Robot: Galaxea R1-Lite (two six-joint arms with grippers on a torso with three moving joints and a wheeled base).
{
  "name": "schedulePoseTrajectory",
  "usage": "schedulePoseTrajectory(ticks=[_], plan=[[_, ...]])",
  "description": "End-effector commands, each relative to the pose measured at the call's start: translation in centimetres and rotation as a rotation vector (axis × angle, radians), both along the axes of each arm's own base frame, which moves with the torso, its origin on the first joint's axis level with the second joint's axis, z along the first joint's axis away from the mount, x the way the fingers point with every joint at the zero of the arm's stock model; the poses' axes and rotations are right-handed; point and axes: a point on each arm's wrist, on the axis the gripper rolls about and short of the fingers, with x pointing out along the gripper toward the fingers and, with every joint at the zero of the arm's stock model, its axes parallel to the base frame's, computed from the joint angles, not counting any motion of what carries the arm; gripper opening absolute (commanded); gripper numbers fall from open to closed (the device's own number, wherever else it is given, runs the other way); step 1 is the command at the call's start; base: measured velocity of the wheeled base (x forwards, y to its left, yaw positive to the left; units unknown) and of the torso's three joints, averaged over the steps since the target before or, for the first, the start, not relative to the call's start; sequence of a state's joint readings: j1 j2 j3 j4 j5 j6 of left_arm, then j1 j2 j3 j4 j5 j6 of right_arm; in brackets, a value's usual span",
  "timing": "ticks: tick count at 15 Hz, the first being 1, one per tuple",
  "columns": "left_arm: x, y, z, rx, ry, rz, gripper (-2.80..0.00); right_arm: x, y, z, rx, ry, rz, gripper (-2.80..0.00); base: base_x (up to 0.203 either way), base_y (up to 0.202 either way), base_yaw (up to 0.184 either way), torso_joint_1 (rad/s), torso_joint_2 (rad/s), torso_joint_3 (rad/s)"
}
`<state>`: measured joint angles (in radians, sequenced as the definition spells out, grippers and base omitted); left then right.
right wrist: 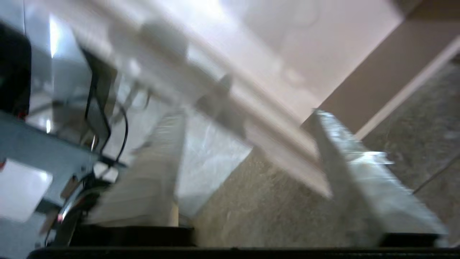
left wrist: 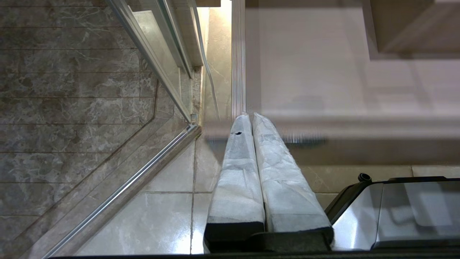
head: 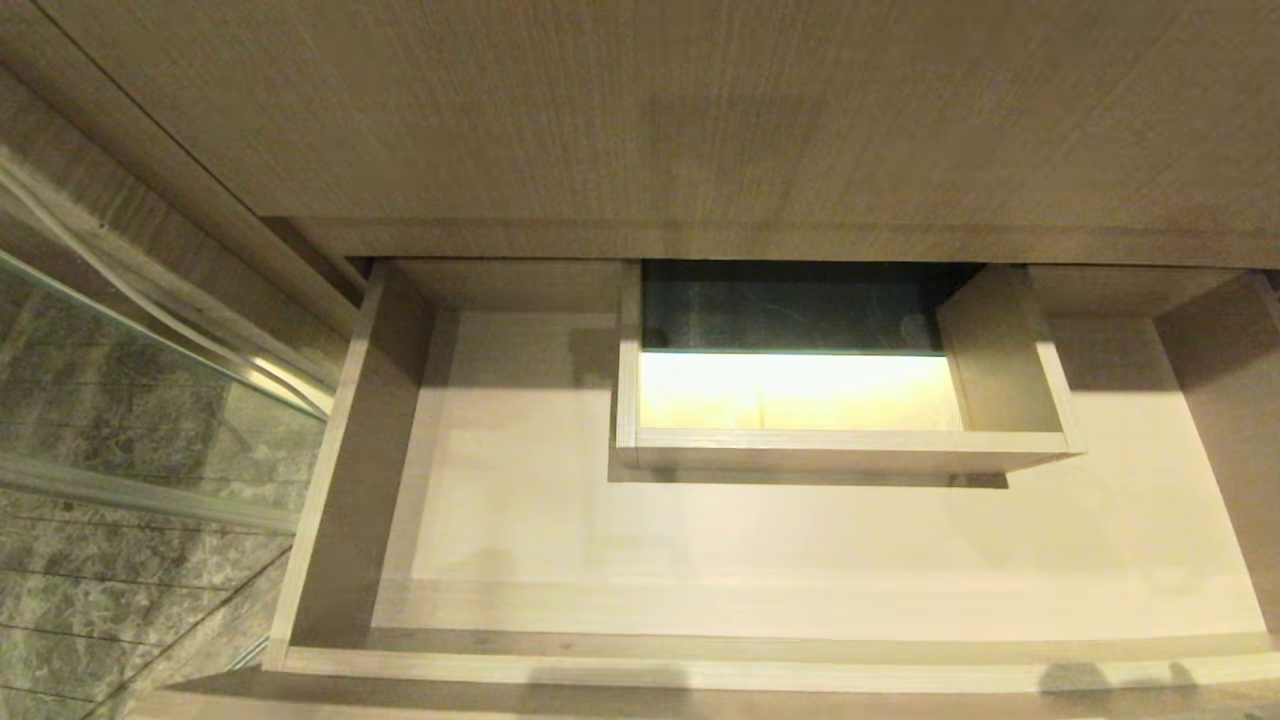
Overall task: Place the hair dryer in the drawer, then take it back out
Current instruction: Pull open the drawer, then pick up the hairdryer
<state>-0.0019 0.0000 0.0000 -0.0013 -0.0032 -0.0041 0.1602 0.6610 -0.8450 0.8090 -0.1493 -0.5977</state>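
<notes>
**Hands clear of an open, bare drawer**

Right hand point(right wrist: 248, 172) hangs low in front of the drawer point(head: 330, 480), fingers spread wide with nothing between them; its wrist view is smeared, so the arm looks to be mid-swing. Neither hand shows in the head view. Left hand point(left wrist: 251, 126) is parked at the drawer's left front corner, its two wrapped fingers point(left wrist: 237, 169) pressed together, pointing down toward the floor tiles point(left wrist: 169, 201). Likely kept there to stay out of the working arm's way.

Drawer is open and still sliding out under the wood-grain panel point(head: 640, 110). Its pale bottom is bare. No hair dryer in any view; I cannot tell where it is. By my reading the dryer is either not yet in or already lifted out, and the frames do not decide which.

Boxed cutout point(head: 850, 440) sits at the middle back of the drawer, open to a lit space below, probably room for plumbing.

Room: bathroom-like. Grey marble wall and glass partition with metal rail point(head: 150, 330) to the robot's left; glossy beige tiles underfoot. Part of the robot's dark base point(left wrist: 395, 212) shows near the left hand.
</notes>
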Motion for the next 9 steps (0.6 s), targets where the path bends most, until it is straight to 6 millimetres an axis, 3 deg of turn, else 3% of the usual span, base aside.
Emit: schedulePoseTrajectory(ticks=[1,5,9], plan=[[0.0,0.0,0.0,0.0,0.0,0.0,-2.8,-1.9,-0.3,0.7,0.021,-0.125,-0.021,-2.8,0.0,0.0,0.0,0.0,0.0,0.0],[0.0,0.0,0.0,0.0,0.0,0.001,-2.8,-2.6,-0.3,2.0,0.172,-0.236,-0.177,-2.8,0.0,0.0,0.0,0.0,0.0,0.0],[0.0,0.0,0.0,0.0,0.001,0.0,-2.8,-3.5,-0.1,2.1,0.277,-0.294,-0.332,-2.8,0.0,0.0,0.0,0.0,0.0,0.0]])
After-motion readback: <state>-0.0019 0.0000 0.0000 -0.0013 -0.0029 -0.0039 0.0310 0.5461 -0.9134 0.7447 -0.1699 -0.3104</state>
